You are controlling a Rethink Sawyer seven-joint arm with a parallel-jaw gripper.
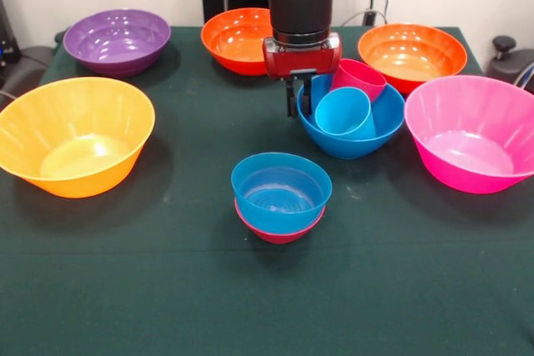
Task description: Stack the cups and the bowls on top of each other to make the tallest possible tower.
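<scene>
while pincer (299, 104) hangs, 2 cups (349, 99) lie close by.

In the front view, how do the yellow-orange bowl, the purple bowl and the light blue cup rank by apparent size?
1. yellow-orange bowl
2. purple bowl, though it stands farther from the camera
3. light blue cup, clearly smallest

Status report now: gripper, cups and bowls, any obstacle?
Gripper closed on rim of mid blue bowl. Red cup and blue cup lying inside that bowl. Small blue bowl nested in small red bowl. Nothing blocking.
</scene>
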